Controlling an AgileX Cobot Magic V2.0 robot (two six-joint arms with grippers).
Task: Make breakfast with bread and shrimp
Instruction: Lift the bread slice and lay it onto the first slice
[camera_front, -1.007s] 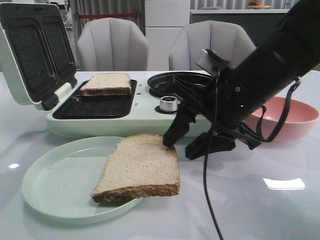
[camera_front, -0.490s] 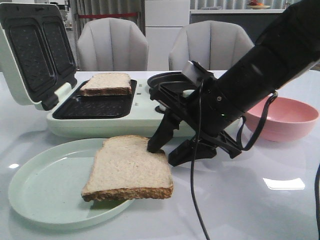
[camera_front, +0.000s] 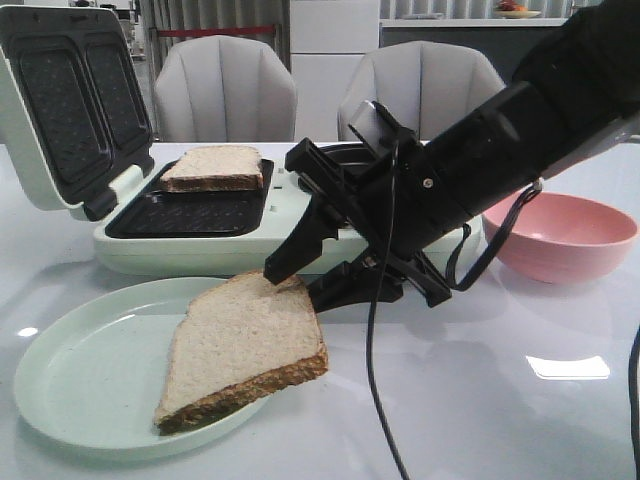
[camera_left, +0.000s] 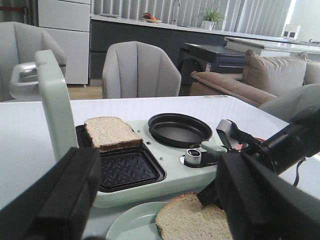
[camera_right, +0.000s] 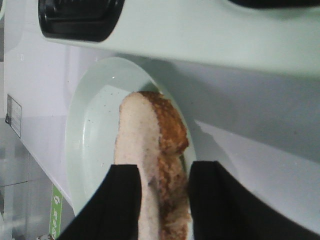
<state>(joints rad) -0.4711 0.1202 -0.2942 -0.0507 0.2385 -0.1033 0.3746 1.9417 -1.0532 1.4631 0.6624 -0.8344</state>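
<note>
Right gripper pinches bread slice by its far edge; slice tilted, low corner on pale green plate. Second slice sits in open sandwich maker. Left gripper blurred, fingers parted, empty. Pink bowl partly hidden behind arm.

Front view: low over table, facing forward, mid-range. Left wrist: farther back, facing sandwich maker. Right wrist: close above plate. Shared by all: bread slice.
</note>
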